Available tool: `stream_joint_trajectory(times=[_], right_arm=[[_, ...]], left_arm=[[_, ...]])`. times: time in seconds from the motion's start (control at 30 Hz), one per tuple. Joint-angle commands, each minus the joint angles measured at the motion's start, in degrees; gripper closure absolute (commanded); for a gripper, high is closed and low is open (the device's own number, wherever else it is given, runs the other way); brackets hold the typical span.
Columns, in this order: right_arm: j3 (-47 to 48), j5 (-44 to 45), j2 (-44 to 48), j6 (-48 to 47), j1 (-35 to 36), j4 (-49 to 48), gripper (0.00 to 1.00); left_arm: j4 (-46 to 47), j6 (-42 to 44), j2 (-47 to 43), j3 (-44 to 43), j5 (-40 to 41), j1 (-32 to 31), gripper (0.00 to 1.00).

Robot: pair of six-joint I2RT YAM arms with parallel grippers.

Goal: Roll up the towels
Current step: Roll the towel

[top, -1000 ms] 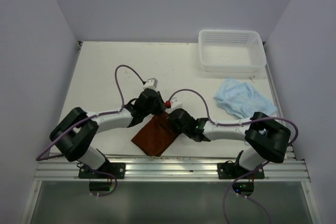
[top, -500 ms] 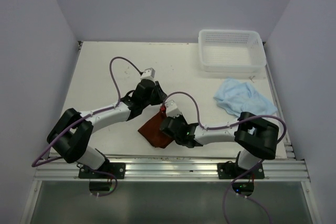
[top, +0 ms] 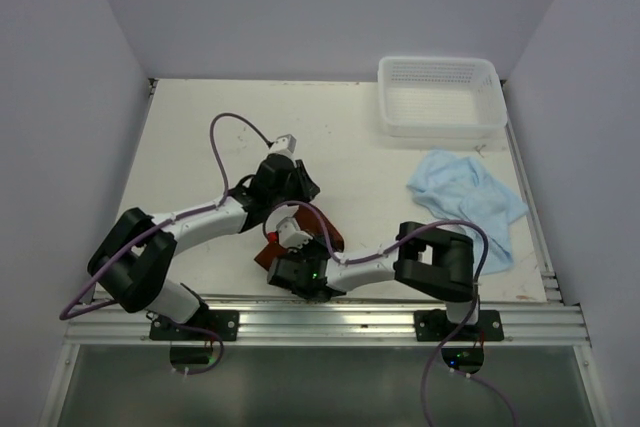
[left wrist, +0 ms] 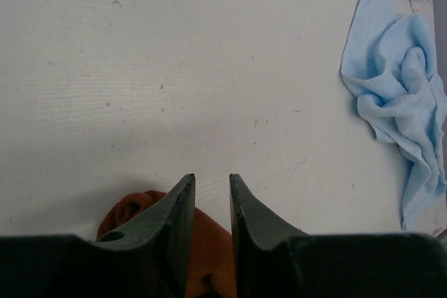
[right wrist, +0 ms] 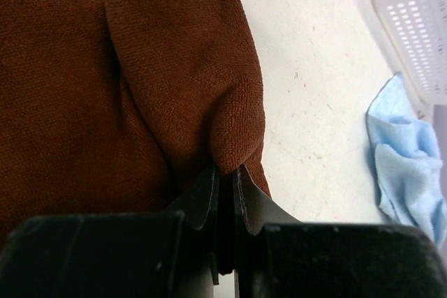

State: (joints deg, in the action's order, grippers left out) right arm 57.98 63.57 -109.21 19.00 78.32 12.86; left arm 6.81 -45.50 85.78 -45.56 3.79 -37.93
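Both at once at the rust brown-red towel (top: 330,239), near the front edge of the bench (top: 200,137), a little left of centre. Clamping a raised fold of it with the right tool (right wrist: 225,176), with jaws pressed together on the cloth. Pinching so that the fold is bulging up out of the tips and draping back over the flatter rest of the towel. Lying low across from the right side with that arm, covering most of the towel in the overhead view and showing only red slivers at either side of the wrist.

Hovering the left tool (left wrist: 211,186) at the towel's far edge, with jaws slightly parted and gripping nothing. Showing bare bench through the gap at the tips and a rust hump under the left finger. Touching the cloth or not: impossible to tell.

Seeing the light blue towel (top: 465,197) crumpled on the right side of the bench, well apart from both tools. Lying just in front of the white mesh basket (top: 440,127) in the far right corner.
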Motion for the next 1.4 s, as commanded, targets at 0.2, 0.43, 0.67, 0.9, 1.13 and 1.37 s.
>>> stream_joint_trajectory(times=[0.2, 0.43, 0.67, 0.9, 1.13, 1.37], right_arm=[[8.6, 7.2, -8.2, 1.6, 3.1, 10.4, 1.0], [9.5, 6.7, -9.4, 0.8, 3.3, 10.7, 1.0], [8.9, 5.6, -8.6, 0.8, 3.2, 10.1, 1.0], [7.3, 3.9, -5.1, 3.4, 2.9, 9.0, 0.96], [2.5, -0.3, 3.8, 5.8, 1.0, 4.2, 0.85], [-1.8, -5.3, 12.7, 6.2, -1.2, 0.3, 0.69]], left_arm=[[3.5, -2.7, -5.7, 5.5, -5.3, 0.4, 0.7], [3.8, -3.7, -10.1, 10.7, -5.0, 0.3, 0.71], [6.5, -5.2, -8.5, 15.3, -6.1, -0.4, 0.74], [8.0, -5.9, -4.8, 17.7, -5.7, -1.4, 0.77], [9.0, -6.4, -1.5, 18.8, -4.7, -1.4, 0.79], [8.4, -6.5, -0.1, 18.0, -4.1, -1.5, 0.81]])
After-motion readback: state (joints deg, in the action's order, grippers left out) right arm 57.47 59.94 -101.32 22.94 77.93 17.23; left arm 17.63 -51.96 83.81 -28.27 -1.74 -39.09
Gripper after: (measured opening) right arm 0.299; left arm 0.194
